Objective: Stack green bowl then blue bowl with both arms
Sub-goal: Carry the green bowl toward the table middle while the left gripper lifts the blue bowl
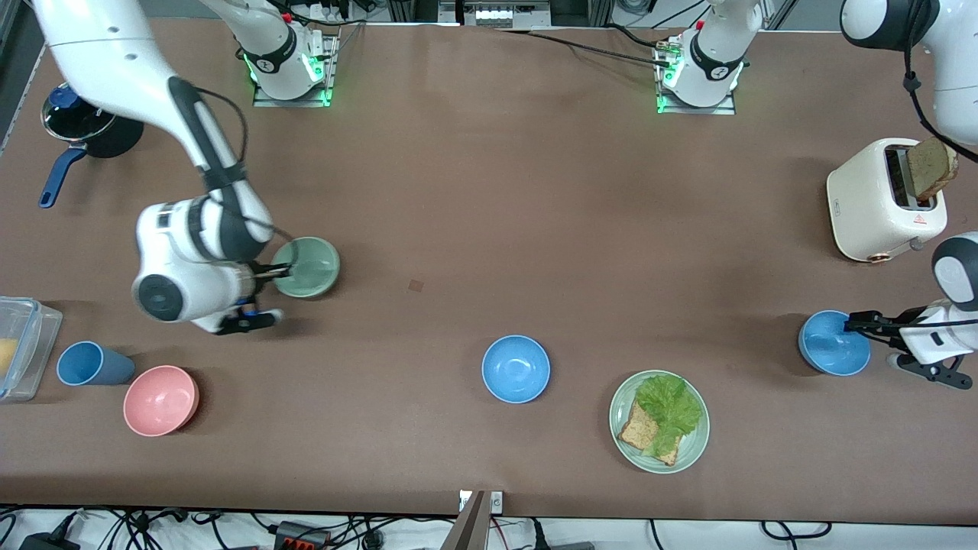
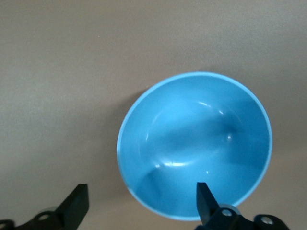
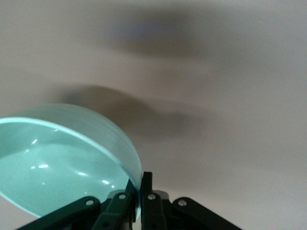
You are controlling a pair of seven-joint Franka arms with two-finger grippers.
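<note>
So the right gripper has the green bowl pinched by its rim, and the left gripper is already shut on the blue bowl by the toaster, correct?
Not quite. The right gripper does pinch the green bowl by its rim, but the left gripper is open: the left wrist view shows its fingers spread wide, one over the blue bowl and one outside its rim. The bowl does sit nearer the front camera than the toaster.

No legible text, brand, number or label is found in any of the three views. A small red triangular warning sign is seen on the toaster (image 1: pixel 886 200), on its top face beside the slot, well apart from the left gripper (image 1: pixel 850 324) and over toward the robot bases from it; no wording on it can be read. A small dark mark on the toaster's side wall is noted, too small to be read.
</note>
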